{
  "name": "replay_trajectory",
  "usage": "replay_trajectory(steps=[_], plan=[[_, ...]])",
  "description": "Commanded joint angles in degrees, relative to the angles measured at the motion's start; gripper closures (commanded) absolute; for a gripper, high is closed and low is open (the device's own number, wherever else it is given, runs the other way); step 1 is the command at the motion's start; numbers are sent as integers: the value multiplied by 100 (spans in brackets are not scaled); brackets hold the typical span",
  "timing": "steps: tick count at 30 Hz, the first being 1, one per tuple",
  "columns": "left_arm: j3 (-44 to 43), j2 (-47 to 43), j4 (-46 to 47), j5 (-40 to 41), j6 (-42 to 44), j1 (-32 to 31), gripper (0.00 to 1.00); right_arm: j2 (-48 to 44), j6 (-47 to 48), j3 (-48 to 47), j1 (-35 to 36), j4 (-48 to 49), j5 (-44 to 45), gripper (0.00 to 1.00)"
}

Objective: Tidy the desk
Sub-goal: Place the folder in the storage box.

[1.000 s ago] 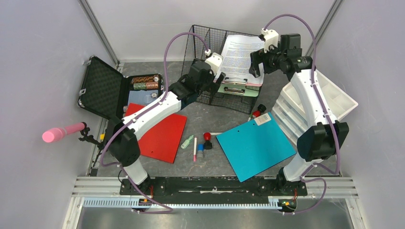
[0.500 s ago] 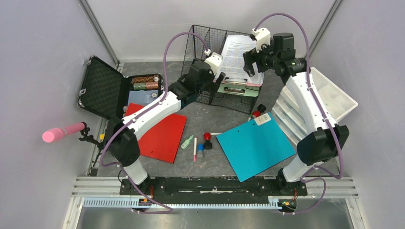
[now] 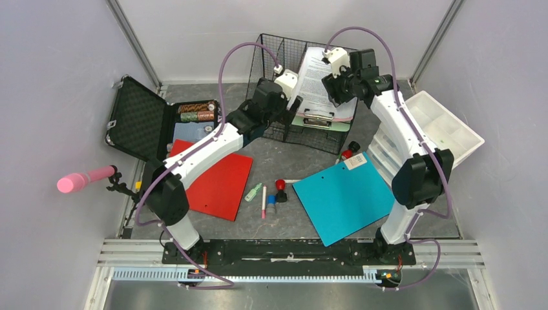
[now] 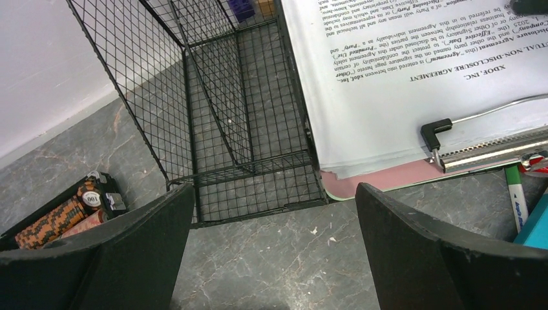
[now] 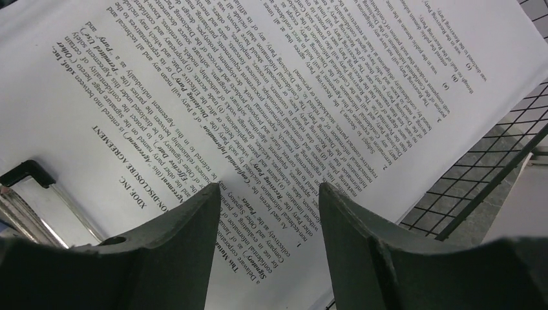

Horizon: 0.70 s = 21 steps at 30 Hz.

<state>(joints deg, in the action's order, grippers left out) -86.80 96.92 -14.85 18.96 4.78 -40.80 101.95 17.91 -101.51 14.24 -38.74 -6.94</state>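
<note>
Right end effector point(image 5: 268, 194) over "XDOF, INC." sheet point(image 5: 336, 71)

Mottled dark-grey desk point(image 3: 271, 165), red folder point(image 3: 220, 184), teal board point(image 3: 346, 197), black wire-grid basket point(image 4: 213, 97), white sheet point(image 5: 258, 97) with black print

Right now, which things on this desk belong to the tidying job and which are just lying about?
Job: desk, clipboard under the right pincer, wire basket, red folder, teal folder, pink pen, red stamp.
Lying about, likely: open black case, white drawer unit, pink-handled object at the left edge.
</note>
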Motion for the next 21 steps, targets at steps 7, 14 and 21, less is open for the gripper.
replay_trajectory(steps=[7, 14, 21], plan=[[75, -304, 229, -57, -178, 37, 0, 503, 204, -413, 15, -646, 221, 43], [102, -315, 206, -83, -152, 45, 0, 557, 270, -460, 62, -784, 135, 41], [-30, -367, -31, -212, -156, 62, 0, 207, 260, -543, 61, -728, 79, 27]])
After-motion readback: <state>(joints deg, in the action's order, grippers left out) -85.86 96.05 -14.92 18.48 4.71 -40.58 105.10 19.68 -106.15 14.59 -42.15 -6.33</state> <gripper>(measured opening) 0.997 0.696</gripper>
